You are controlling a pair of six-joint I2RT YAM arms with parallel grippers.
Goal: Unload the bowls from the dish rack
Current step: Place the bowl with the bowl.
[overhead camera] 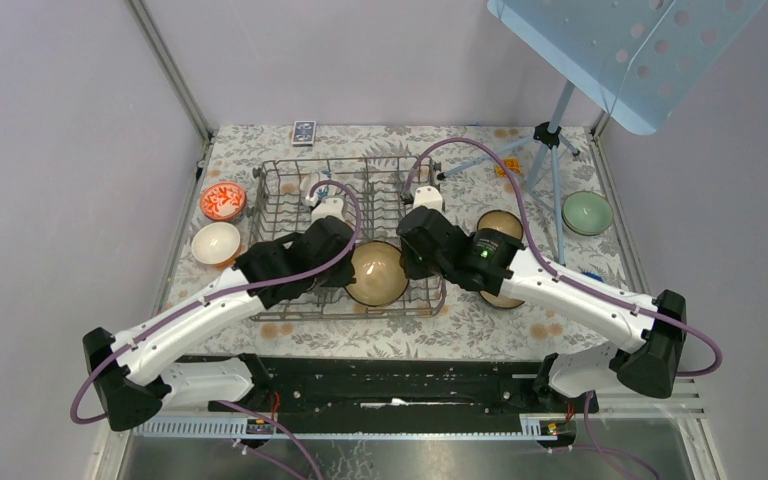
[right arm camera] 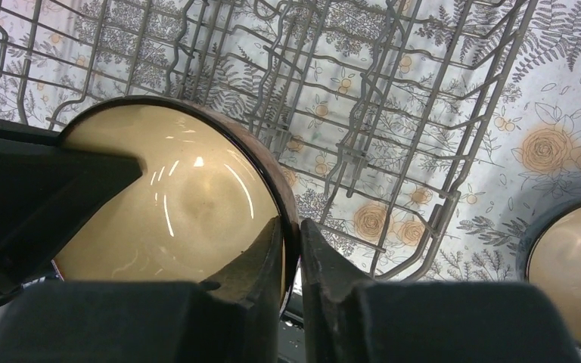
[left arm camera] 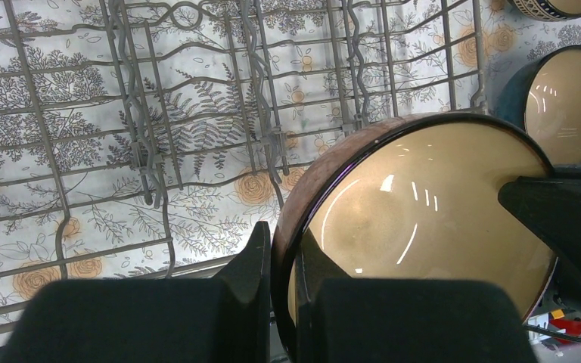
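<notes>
A brown bowl [overhead camera: 377, 272] with a glossy cream inside is at the near middle of the grey wire dish rack [overhead camera: 290, 165]. Both grippers hold it by the rim. My left gripper [overhead camera: 344, 268] is shut on its left rim, with one finger inside and one outside in the left wrist view [left arm camera: 281, 249]. My right gripper [overhead camera: 410, 262] is shut on its right rim in the same way [right arm camera: 293, 238]. The bowl fills much of both wrist views [left arm camera: 424, 219] [right arm camera: 174, 204]. The rest of the rack [left arm camera: 159, 151] [right arm camera: 393, 113] holds one other bowl that I can see, a white one behind my left gripper.
An orange-red bowl [overhead camera: 223, 201] and a white bowl [overhead camera: 215, 242] stand left of the rack. Two dark bowls [overhead camera: 500, 225] [overhead camera: 503, 297] stand to its right, partly under the right arm. A green bowl [overhead camera: 587, 212] and a tripod [overhead camera: 550, 150] are at the far right.
</notes>
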